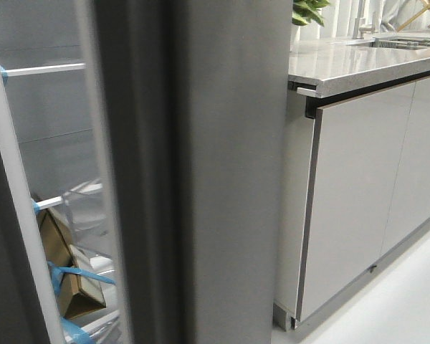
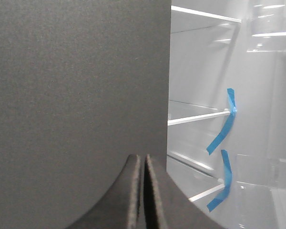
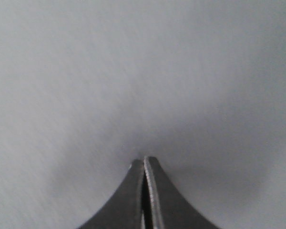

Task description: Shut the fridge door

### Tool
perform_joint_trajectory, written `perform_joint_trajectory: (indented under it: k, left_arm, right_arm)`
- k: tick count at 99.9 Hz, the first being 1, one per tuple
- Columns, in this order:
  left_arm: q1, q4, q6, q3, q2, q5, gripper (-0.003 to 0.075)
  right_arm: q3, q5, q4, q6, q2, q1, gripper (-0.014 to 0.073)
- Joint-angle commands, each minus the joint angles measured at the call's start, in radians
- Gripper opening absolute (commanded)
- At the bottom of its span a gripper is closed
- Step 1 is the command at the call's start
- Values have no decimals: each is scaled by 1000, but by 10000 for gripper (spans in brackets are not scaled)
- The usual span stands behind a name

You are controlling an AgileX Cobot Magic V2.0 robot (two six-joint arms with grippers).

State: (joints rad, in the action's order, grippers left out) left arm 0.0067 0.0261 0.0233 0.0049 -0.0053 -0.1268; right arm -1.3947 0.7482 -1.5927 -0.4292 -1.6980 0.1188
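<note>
The fridge door (image 1: pixel 215 179) is a tall matte dark grey panel that fills the middle of the front view, blurred and close to the camera. It stands ajar: the white fridge interior (image 1: pixel 50 143) shows through the gap to its left. In the left wrist view my left gripper (image 2: pixel 144 158) is shut and empty, its tips right at the door's dark grey outer face (image 2: pixel 76 95), near the door's edge. In the right wrist view my right gripper (image 3: pixel 144 160) is shut and empty, its tips against or just off a flat grey surface (image 3: pixel 143 71) that fills the view. Neither gripper shows in the front view.
Inside the fridge are white shelves (image 2: pixel 198 118) with blue tape strips (image 2: pixel 221 126), a clear bin (image 1: pixel 86 208) and a cardboard box (image 1: pixel 64 276). A white strip (image 1: pixel 18 215) borders the gap on the left. Right of the door stand a stone counter (image 1: pixel 358 61) and glossy light-grey cabinet fronts (image 1: pixel 351 193).
</note>
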Motion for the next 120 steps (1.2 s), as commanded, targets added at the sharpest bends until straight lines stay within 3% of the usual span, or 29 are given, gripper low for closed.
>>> perform_joint_trajectory:
  k: [1,29,120]
  left_arm:
    - [-3,4,2,35,-10,-73,-20]
    - [-3,4,2,35,-10,-73,-20]
    - [-3,4,2,35,-10,-73,-20]
  right_arm:
    - [-38,-2,-61,-16,35,26,-73]
    - [-98,-74,-61,-63,-18,136,-73]
    - [-145,-403,-98,-243,-34,298,-73]
